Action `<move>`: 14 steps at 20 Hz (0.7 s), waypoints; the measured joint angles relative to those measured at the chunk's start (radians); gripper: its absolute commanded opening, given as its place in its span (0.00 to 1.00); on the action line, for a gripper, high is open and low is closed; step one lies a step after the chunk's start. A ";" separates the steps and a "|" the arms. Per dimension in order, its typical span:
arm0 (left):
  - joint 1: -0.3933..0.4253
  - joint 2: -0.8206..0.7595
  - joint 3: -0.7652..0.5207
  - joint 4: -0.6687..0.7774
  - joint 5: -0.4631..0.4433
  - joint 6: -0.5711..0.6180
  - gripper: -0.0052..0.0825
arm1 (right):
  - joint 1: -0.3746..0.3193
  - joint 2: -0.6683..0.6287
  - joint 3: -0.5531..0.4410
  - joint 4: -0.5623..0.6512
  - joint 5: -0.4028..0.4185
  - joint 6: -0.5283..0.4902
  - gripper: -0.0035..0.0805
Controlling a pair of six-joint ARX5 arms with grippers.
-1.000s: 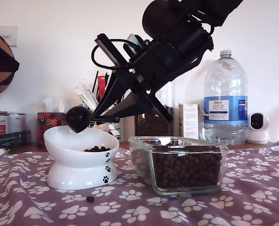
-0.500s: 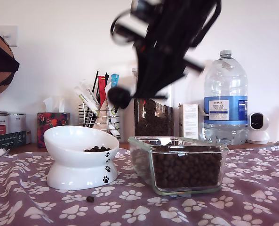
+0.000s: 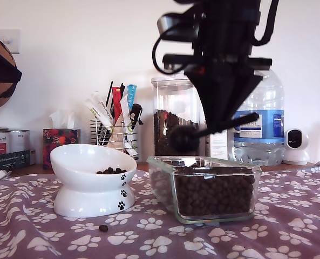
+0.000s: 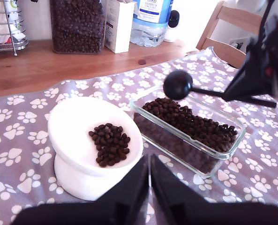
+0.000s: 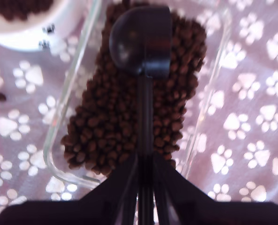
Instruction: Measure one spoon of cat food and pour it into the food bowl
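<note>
Above the clear glass dish point(image 3: 204, 186), my second claw point(image 5: 145, 164) is clamped on the thin handle of the black measuring scoop point(image 3: 183, 138); in the second wrist view the cup hangs over the kibble point(image 5: 124, 117) filling that dish. Exterior view: scoop cup sits just above the dish rim, apart from the pellets, handle slanting up toward the exterior view's right into the claw. Whether the cup holds anything I cannot tell.

White food bowl point(image 3: 89, 181) with paw prints stands on the tabletop point(image 3: 149, 237) just beside the dish, on the exterior view's left of it. A small heap of kibble lies inside the bowl, clear in the first wrist view. One stray pellet point(image 3: 103, 228) lies on the paw-print cloth in front of the bowl.

My first claw point(image 4: 149, 180) hangs above the near edge of the bowl, fingers pressed together on nothing.

Behind: tall clear canister point(image 3: 173, 118) part-filled with kibble, wire rack of sachets point(image 3: 114, 121), large water bottle point(image 3: 262, 121), small white camera point(image 3: 296, 145) at the exterior view's right
</note>
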 measured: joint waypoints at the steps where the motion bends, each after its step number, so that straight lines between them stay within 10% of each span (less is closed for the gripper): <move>1: 0.000 0.000 0.000 0.000 0.000 0.000 0.04 | 0.000 0.012 0.000 0.007 -0.005 -0.004 0.03; 14: 0.000 0.000 0.000 0.000 0.000 0.000 0.04 | 0.000 0.086 0.000 -0.023 -0.011 -0.052 0.23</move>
